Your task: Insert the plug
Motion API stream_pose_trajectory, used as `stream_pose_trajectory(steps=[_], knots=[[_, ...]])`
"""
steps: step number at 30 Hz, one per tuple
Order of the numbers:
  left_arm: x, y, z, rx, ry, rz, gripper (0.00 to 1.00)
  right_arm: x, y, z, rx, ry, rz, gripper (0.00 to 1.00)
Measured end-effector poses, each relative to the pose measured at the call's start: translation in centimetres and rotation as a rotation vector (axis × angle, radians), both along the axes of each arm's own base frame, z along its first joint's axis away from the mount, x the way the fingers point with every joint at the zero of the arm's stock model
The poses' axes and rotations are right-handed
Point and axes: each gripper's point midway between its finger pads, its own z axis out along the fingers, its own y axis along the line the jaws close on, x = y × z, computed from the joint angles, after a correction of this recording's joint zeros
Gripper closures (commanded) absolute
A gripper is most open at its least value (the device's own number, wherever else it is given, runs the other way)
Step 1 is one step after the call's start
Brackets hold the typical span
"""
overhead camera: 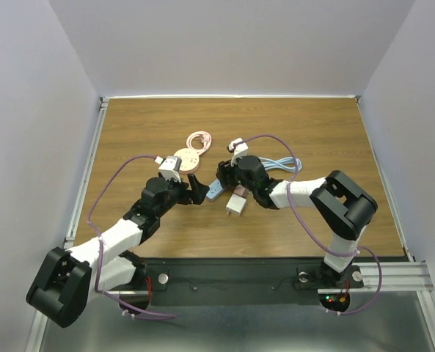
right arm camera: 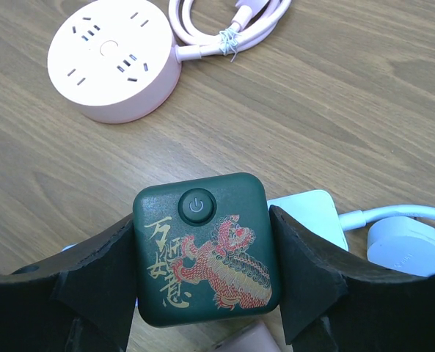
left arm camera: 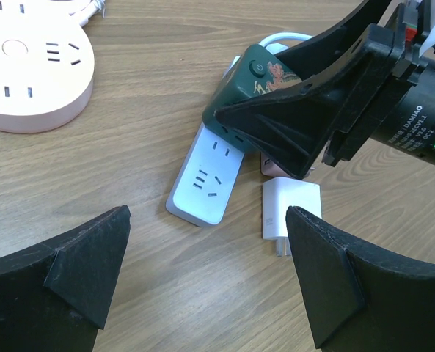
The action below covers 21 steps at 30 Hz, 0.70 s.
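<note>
We find the right claw [right arm camera: 202, 275] closed on a dark green cube-shaped plastic socket adapter [right arm camera: 202, 246] printed with a red-and-gold dragon and a round power button, one finger against each side face. The cube is held over the far end of a light blue rectangular plastic power strip [left arm camera: 202, 183] and overlaps it in the left wrist view. We cannot tell whether the two touch, and the cube's underside, where any prongs would sit, is hidden. The left claw [left arm camera: 202, 293] is spread wide and holds nothing; it hovers at the near side of the strip, its fingers [left arm camera: 85, 271] clear of it. A small white plastic charger block [left arm camera: 290, 209] lies flat just right of the strip, untouched, two metal prongs showing at its near end. We judge the step in hand to be lining up the green cube over a socket of the strip, with insertion not yet done. The next move calls for squaring prongs to slots and pressing straight down. The left claw will probably be needed to pin the strip, which looks light and apt to slide. Beyond the strip to the left sits a round pink plastic power strip [overhead camera: 188, 159] with its coiled pink cable [overhead camera: 199, 139]. Everything rests on a smooth brown wood-grain counter [overhead camera: 312, 132], enclosed by plain pale grey walls [overhead camera: 224, 44].
</note>
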Motion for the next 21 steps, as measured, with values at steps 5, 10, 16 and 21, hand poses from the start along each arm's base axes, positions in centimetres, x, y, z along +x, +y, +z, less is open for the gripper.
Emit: stream_pose_trajectory(steps=[5, 10, 16, 21], knots=[[0.0, 0.0, 0.5, -0.007, -0.012, 0.0, 0.01, -0.1, 0.0, 0.0, 0.01, -0.005, -0.007, 0.99], [0.0, 0.0, 0.5, -0.008, -0.014, 0.0, 0.01, -0.2, -0.1, -0.1, 0.021, -0.009, -0.018, 0.99], [0.0, 0.0, 1.1, -0.018, -0.03, 0.001, 0.01, -0.2, 0.0, -0.1, 0.027, -0.003, -0.027, 1.0], [0.0, 0.1, 1.7, -0.027, -0.047, 0.005, 0.01, -0.1, 0.0, -0.2, 0.033, 0.001, -0.034, 1.0]])
